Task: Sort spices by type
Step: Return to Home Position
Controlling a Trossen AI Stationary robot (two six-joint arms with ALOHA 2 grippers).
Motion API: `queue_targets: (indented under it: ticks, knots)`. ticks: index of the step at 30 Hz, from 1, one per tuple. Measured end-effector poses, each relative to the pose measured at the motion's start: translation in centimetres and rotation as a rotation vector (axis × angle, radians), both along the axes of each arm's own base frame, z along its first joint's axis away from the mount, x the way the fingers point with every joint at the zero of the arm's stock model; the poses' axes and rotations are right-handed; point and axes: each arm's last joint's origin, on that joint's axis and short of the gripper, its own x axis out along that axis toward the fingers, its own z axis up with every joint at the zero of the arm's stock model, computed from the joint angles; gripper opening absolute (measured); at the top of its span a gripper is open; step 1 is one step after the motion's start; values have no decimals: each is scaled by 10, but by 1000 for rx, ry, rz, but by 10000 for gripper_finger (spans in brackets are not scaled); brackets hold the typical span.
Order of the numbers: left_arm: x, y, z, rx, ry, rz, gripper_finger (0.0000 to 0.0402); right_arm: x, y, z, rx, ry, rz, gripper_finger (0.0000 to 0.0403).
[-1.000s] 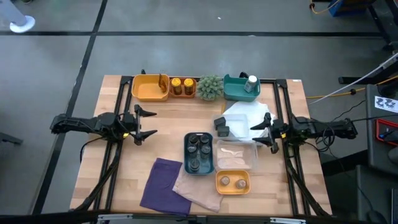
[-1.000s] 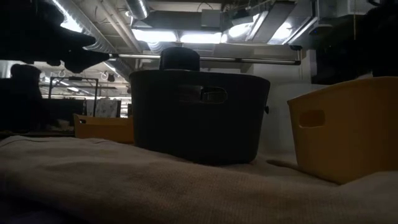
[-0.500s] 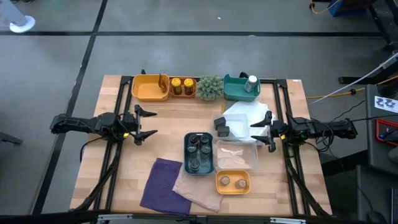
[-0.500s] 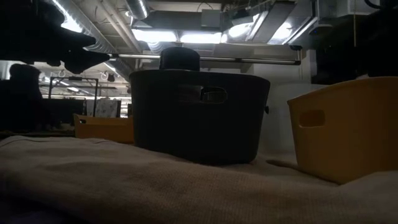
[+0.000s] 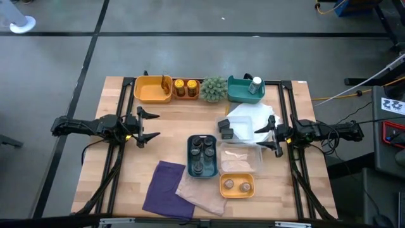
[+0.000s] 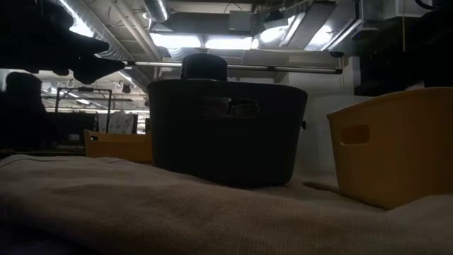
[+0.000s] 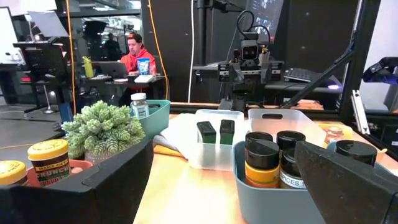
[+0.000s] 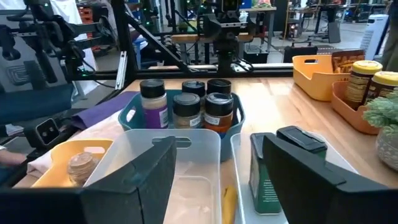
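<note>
Two dark robot arms reach over a wooden desk (image 5: 164,152), one from each side. The left hand (image 5: 147,125) hovers over bare wood on the left, its two fingers spread wide and holding nothing. The right hand (image 5: 265,138) hovers at the right edge of a clear bin (image 5: 258,158), its fingers also spread and empty.

Every spice jar in view sits in a bin and stands upright.
- **Centre:** dark-lidded jars (image 5: 202,151) fill a blue bin (image 5: 189,158).
- **Near edge:** two jars (image 5: 236,184) sit in an orange bin (image 5: 222,185).
- **Just left of the right hand:** two black cans (image 5: 225,128) rest in a white bin (image 5: 253,117).
- **Far edge:** two yellow jars (image 5: 185,87) and a white bottle (image 5: 256,83) stand with a spiky green plant (image 5: 214,89) between them.

The right hand is nearer the centre bins, and the left hand is well apart from them. No jar appears loose on the desk, so the arms likely need only to draw back clear of the bins.

The high view hides the labels. The left wrist view shows orange labels on the blue bin's jars. The low view shows just one dark lid (image 6: 204,66) above the bin wall, beyond a tan cloth (image 6: 177,205).
</note>
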Motion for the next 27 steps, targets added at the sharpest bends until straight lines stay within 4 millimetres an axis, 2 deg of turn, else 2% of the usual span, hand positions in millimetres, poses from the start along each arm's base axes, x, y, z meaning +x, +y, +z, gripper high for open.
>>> queue_targets:
  ticks: [7,11,22,27]
  knots:
    - [0,0,0,0,0,0,375,1,1,1,12,-27,14,241]
    - [0,0,0,-1,0,0,375,5,2,-4,19,-124,52,241]
    - [0,0,0,-4,-1,0,375,6,1,-6,-111,-109,26,241]
    - [0,0,0,-2,0,0,375,6,1,-7,-113,-106,25,241]
